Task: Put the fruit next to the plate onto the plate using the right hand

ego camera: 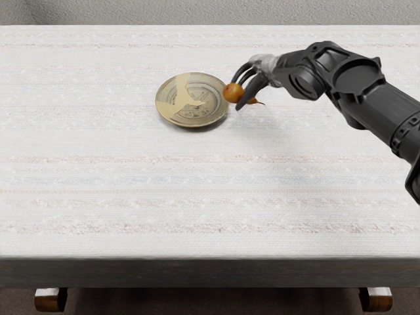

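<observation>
Right hand [257, 73] closed round the fruit [231, 92] at the plate's [197, 123] edge.

Nearest me, well short of the fingers [251, 88], runs the front edge of the pale table [197, 197], with two wooden feet [50, 299] below it. Further in, the dark fingers curl over the small orange fruit and grip it at their tips. It sits against the plate's rim on the arm's side; lifted or touching, I can't tell. The tan patterned plate lies just past the fingertips, away from the arm. A small orange-brown bit shows under the fingers. Beyond them the table runs on to a grey wall [197, 10].
</observation>
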Robot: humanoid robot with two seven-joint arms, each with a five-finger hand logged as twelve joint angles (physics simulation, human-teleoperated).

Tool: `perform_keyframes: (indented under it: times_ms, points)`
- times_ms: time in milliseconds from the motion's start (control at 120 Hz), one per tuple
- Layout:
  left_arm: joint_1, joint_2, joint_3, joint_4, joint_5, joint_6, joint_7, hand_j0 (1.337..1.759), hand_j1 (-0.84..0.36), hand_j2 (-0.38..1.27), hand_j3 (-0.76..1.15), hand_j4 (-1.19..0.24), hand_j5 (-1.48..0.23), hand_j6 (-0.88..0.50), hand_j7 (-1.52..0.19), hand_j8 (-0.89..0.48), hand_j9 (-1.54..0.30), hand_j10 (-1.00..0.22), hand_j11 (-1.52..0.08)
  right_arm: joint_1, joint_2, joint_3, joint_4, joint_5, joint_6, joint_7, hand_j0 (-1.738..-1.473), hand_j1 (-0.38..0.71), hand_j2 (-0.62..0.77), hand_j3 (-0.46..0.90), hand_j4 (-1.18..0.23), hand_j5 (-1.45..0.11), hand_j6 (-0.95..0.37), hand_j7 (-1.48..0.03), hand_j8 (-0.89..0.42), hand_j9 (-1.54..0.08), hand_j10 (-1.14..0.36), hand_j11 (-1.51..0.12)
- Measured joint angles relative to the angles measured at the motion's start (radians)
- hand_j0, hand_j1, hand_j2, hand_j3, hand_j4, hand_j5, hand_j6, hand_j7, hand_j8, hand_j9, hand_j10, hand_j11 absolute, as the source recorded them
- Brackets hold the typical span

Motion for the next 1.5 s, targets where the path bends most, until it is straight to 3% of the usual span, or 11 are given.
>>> perform_keyframes:
  times_ms: [50, 217, 358, 467, 558, 867, 1058, 1500]
  points:
    - [0.000, 0.000, 0.000, 0.000, 0.000, 0.000, 0.000, 1.658, 0.35, 0.00, 0.00, 0.00, 0.00, 0.00, 0.00, 0.00, 0.00, 0.00, 0.00, 0.008, 0.000, 0.003, 0.000, 0.013, 0.000, 0.021, -1.643, 0.06, 0.03, 0.00, -0.82, -1.17, -0.64, -1.13, -0.64, -1.21, -0.71, -1.26]
    - [0.000, 0.000, 0.000, 0.000, 0.000, 0.000, 0.000, 1.658, 0.35, 0.00, 0.00, 0.00, 0.00, 0.00, 0.00, 0.00, 0.00, 0.00, 0.00, 0.026, 0.000, 0.008, -0.007, 0.027, -0.059, 0.051, -1.649, 0.20, 0.35, 0.00, -0.84, -1.16, -0.61, -1.13, -0.66, -1.19, -0.77, -1.22]
    - [0.000, 0.000, 0.000, 0.000, 0.000, 0.000, 0.000, 1.658, 0.35, 0.00, 0.00, 0.00, 0.00, 0.00, 0.00, 0.00, 0.00, 0.00, 0.00, 0.037, 0.000, 0.010, -0.006, 0.029, -0.112, 0.074, -1.654, 0.29, 0.47, 0.00, -0.85, -1.16, -0.58, -1.13, -0.63, -1.19, -0.77, -1.21]
    - [0.000, 0.000, 0.000, 0.000, 0.000, 0.000, 0.000, 1.658, 0.35, 0.00, 0.00, 0.00, 0.00, 0.00, 0.00, 0.00, 0.00, 0.00, 0.00, 0.041, 0.000, 0.012, 0.003, 0.030, -0.122, 0.082, -1.655, 0.30, 0.48, 0.00, -0.85, -1.17, -0.58, -1.13, -0.62, -1.19, -0.75, -1.21]
    - [0.000, 0.000, 0.000, 0.000, 0.000, 0.000, 0.000, 1.658, 0.35, 0.00, 0.00, 0.00, 0.00, 0.00, 0.00, 0.00, 0.00, 0.00, 0.00, 0.042, 0.000, 0.011, 0.024, 0.031, -0.123, 0.085, -1.656, 0.34, 0.57, 0.00, -0.85, -1.17, -0.57, -1.13, -0.62, -1.19, -0.75, -1.21]
    - [0.000, 0.000, 0.000, 0.000, 0.000, 0.000, 0.000, 1.658, 0.35, 0.00, 0.00, 0.00, 0.00, 0.00, 0.00, 0.00, 0.00, 0.00, 0.00, 0.049, 0.000, 0.011, 0.096, 0.031, -0.102, 0.088, -1.658, 0.37, 0.58, 0.00, -0.85, -1.18, -0.55, -1.13, -0.59, -1.19, -0.74, -1.21]
    - [0.000, 0.000, 0.000, 0.000, 0.000, 0.000, 0.000, 1.658, 0.35, 0.00, 0.00, 0.00, 0.00, 0.00, 0.00, 0.00, 0.00, 0.00, 0.00, 0.055, 0.000, 0.011, 0.105, 0.031, -0.101, 0.088, -1.658, 0.34, 0.50, 0.00, -0.82, -1.13, -0.56, -1.09, -0.60, -1.15, -0.74, -1.16]
    - [0.000, 0.000, 0.000, 0.000, 0.000, 0.000, 0.000, 1.658, 0.35, 0.00, 0.00, 0.00, 0.00, 0.00, 0.00, 0.00, 0.00, 0.00, 0.00, 0.061, 0.000, 0.011, 0.107, 0.027, -0.105, 0.085, -1.658, 0.28, 0.03, 0.00, -0.57, -0.76, -0.51, -0.75, -0.51, -0.76, -0.56, -0.76]
